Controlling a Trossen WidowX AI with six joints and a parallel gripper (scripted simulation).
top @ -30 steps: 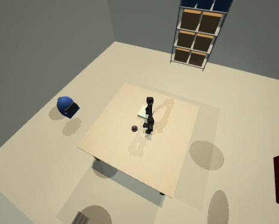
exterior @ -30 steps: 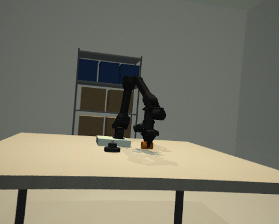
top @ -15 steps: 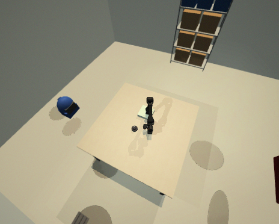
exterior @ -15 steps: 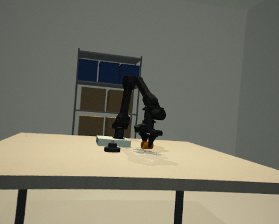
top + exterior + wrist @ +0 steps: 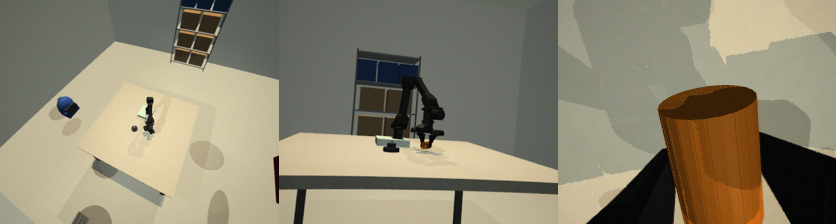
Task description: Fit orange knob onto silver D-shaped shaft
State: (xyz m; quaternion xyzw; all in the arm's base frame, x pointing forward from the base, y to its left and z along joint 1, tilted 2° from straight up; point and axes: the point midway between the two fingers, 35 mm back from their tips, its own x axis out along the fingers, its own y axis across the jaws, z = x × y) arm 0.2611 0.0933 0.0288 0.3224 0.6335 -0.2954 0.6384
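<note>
"Holding what, btwn the jaws?"
"Orange knob [image 5: 425,146] [image 5: 715,155], gripper [image 5: 149,130] [image 5: 426,146] [image 5: 711,148] shut on its sides. Looks tipped over in the ext. view; can't tell if it's touching the counter [image 5: 111,144] [image 5: 369,164]."
"Pos. of the round pedestal [image 5: 134,129] [image 5: 391,149]?"
"Nearer the counter's L edge than the knob, well in from the front L corner. Shaft [image 5: 391,141] up, no knob on it."
"Hole?"
"Can't tell, approx. or otherwise."

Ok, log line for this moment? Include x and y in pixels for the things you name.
gripper [image 5: 149,130] [image 5: 426,145] [image 5: 711,148]: shut on knob [image 5: 425,145] [image 5: 715,155] | knob: beside pedestal [image 5: 134,129] [image 5: 391,149], off shaft [image 5: 391,141] | fit: not done
</note>
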